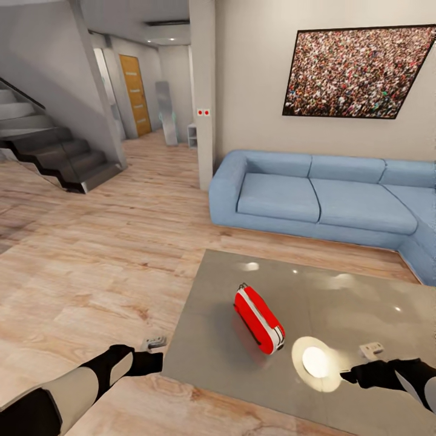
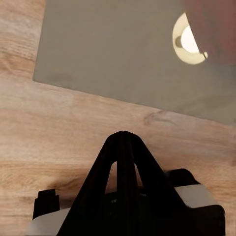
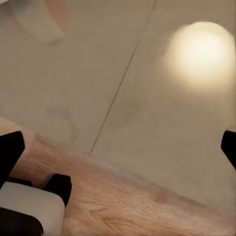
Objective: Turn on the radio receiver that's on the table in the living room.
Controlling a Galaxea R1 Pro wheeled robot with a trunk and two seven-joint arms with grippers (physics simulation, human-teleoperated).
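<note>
One radio (image 1: 259, 319) lies mid-desk (image 1: 363, 303), long axis diagonal, handle end toward the far-left corner. Left end effector (image 2: 123, 142) closed, empty; right end effector (image 3: 118, 142) spread wide, empty.

table (image 1: 230, 339): glossy glass (mirrors lamp) | floor (image 1: 91, 266): matt wood planks | sofa (image 1: 315, 200): blue cloth

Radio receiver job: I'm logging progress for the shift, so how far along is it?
Done: the robot has reached the table; the radio receiver lies on its glass top, within view. In hand: both arms are extended, the left gripper shut over the floor beside the table's edge, the right gripper open over the glass, apart from the radio. Left: reaching the radio and switching it on.
</note>
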